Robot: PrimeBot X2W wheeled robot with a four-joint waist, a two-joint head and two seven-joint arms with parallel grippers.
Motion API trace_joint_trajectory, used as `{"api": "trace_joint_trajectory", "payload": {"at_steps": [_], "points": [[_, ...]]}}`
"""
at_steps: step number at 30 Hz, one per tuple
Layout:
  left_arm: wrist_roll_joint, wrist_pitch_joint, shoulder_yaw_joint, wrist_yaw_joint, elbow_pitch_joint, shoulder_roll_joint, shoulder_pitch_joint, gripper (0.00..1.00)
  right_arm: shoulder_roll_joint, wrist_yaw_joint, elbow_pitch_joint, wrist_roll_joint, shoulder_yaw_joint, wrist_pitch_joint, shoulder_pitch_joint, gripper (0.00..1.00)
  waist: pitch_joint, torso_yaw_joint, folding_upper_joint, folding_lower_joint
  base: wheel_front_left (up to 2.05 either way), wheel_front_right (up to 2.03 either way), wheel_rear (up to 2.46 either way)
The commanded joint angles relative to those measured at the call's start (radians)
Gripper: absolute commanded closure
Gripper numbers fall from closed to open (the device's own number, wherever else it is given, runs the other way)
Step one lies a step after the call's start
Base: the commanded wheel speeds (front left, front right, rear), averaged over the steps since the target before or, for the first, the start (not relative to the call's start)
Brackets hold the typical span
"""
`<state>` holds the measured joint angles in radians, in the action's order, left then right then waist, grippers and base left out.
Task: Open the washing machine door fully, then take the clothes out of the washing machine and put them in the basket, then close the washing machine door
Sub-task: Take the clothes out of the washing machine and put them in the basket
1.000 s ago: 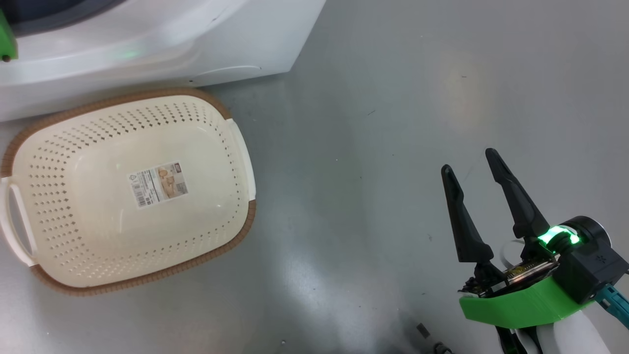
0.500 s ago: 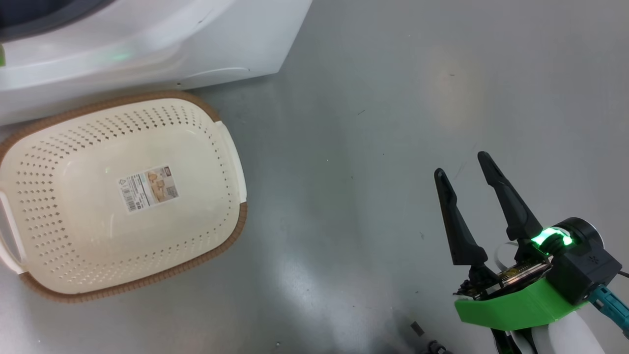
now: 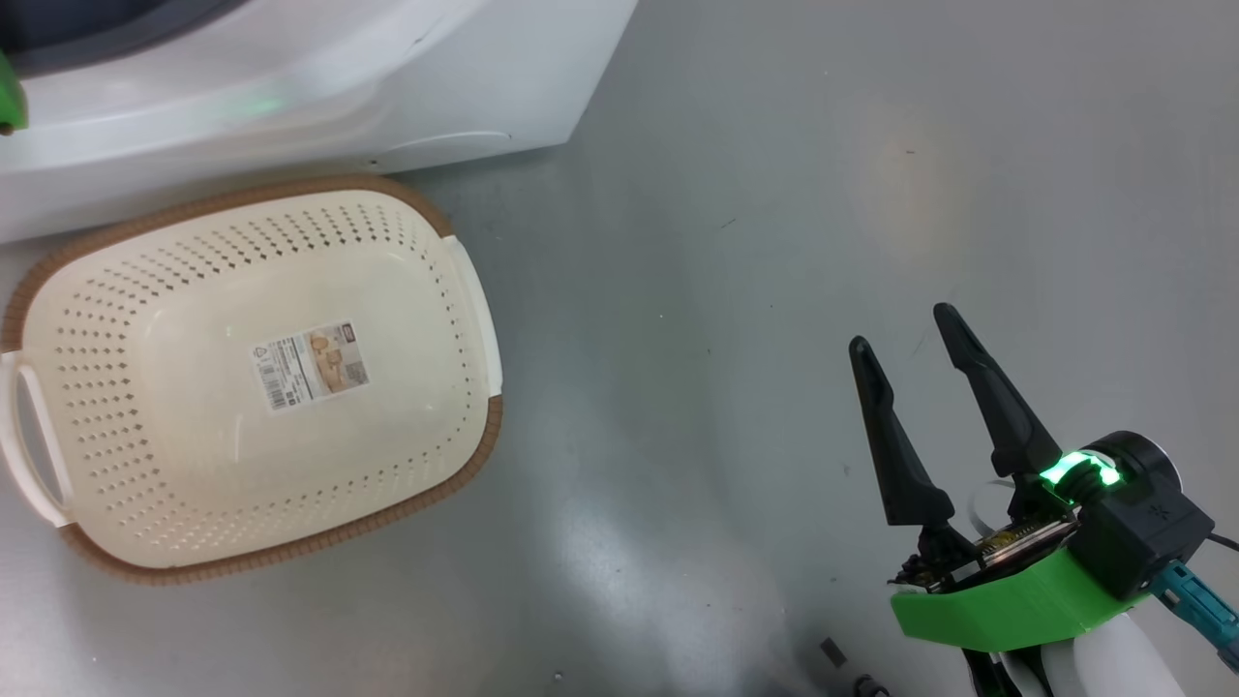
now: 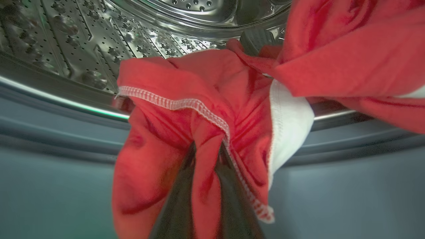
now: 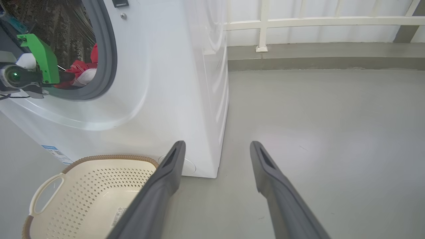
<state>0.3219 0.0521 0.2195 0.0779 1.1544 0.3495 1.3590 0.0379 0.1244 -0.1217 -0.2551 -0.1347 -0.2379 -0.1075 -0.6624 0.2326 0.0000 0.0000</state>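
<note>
In the head view the basket [image 3: 416, 319] sits on the grey floor [image 3: 736, 290], its far rim just beside the white front of the washer [image 3: 387, 87], with a label sticker [image 3: 312, 365] plain on its bottom. The right hand [image 3: 900, 329] hangs over bare floor at the lower right, well apart from the basket, its two dark fingers spread with nothing between them. A scrap of green from the left arm [image 3: 8, 92] shows at the upper left edge, against the washer. In the left wrist view the left hand [image 4: 207, 146] is at the mouth of the steel drum [image 4: 99, 43], its fingers pressed close and pinching a fold of the red clothes [image 4: 159, 139]; the cloth bunches up around the fingertips and drapes down over the grey gasket [image 4: 66, 132]. White stitched hems and a white trim panel [image 4: 285, 122] show on the fabric, and more red cloth stretches off to the upper right, partly inside the drum. In the right wrist view the right hand's spread fingers frame the washer's lower corner, with the basket on the floor at the lower left. The left arm's green mount [image 5: 40, 56] is at the round opening, where red and white cloth lies against the gasket. A small blue label [image 5: 53, 151] sits low on the washer's front, and a white railing [image 5: 298, 21] runs along the far wall.
</note>
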Motion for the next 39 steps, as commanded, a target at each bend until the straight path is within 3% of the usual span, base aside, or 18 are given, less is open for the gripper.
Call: {"api": "trace_joint_trajectory", "payload": {"at_steps": [1, 20, 28, 39], "points": [[0.011, -0.012, -0.017, -0.005, -0.021, 0.035, -0.007, 1.0, 0.012, 0.006, -0.016, -0.007, -0.017, -0.008, 0.001, 0.0, 0.007, -0.005, 0.0, 0.0, 0.0, 0.0, 0.0], [0.028, -0.159, -0.007, -0.009, -0.162, 0.041, -0.097, 1.0, 0.012, 0.006, 0.015, -0.023, -0.028, -0.015, -0.006, 0.0, 0.064, -0.03, 0.0, 0.0, 0.0, 0.0, 0.0], [0.038, -0.165, -0.006, 0.011, -0.324, 0.051, -0.169, 1.0, 0.012, 0.006, 0.018, -0.024, -0.02, -0.017, -0.01, 0.0, 0.084, -0.045, 0.0, 0.0, 0.0, 0.0, 0.0], [0.052, -0.12, -0.002, 0.082, -0.654, 0.065, -0.412, 1.0, 0.012, 0.006, 0.027, -0.024, -0.013, -0.018, -0.006, 0.0, 0.142, -0.07, 0.0, 0.0, 0.0, 0.0, 0.0]]}}
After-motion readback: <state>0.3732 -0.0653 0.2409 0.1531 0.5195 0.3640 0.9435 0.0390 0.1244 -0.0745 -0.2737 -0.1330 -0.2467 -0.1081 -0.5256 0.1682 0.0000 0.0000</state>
